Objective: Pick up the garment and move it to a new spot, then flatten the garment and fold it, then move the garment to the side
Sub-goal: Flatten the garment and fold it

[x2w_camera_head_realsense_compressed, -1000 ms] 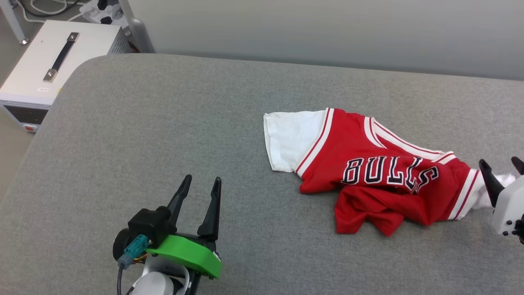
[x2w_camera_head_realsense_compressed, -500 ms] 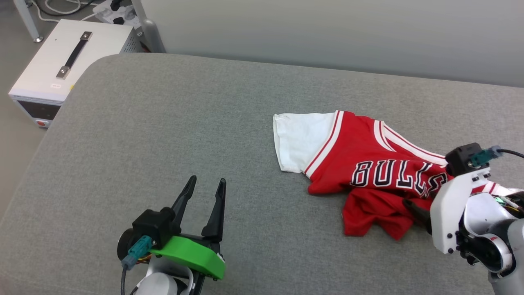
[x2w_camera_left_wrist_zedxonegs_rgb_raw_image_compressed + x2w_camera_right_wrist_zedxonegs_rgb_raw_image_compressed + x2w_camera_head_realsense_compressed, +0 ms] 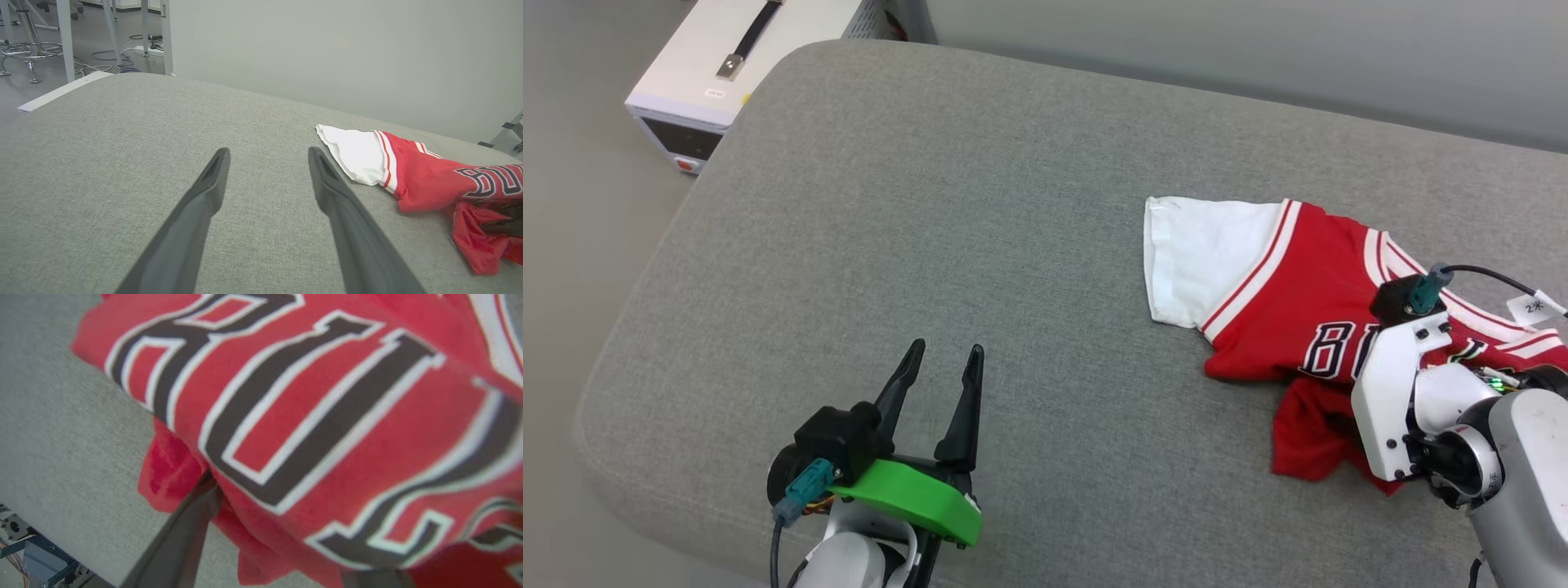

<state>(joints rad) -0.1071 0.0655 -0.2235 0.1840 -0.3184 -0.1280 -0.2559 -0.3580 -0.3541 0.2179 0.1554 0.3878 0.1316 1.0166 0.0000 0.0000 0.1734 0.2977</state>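
Pickup step: we are holding our right gripper (image 3: 291, 528), fingers spread, against the crumpled red-and-white jersey shirt (image 3: 1290, 286) lying on the grey fabric table (image 3: 931, 204) at its right side, left gripper (image 3: 947, 359) idling spread, well apart; next, we judge, calls for pinching a fold.

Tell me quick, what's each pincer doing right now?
Left pincer: open, holding nothing.
Right pincer: open, straddling a fold of the red jersey, not clamped.
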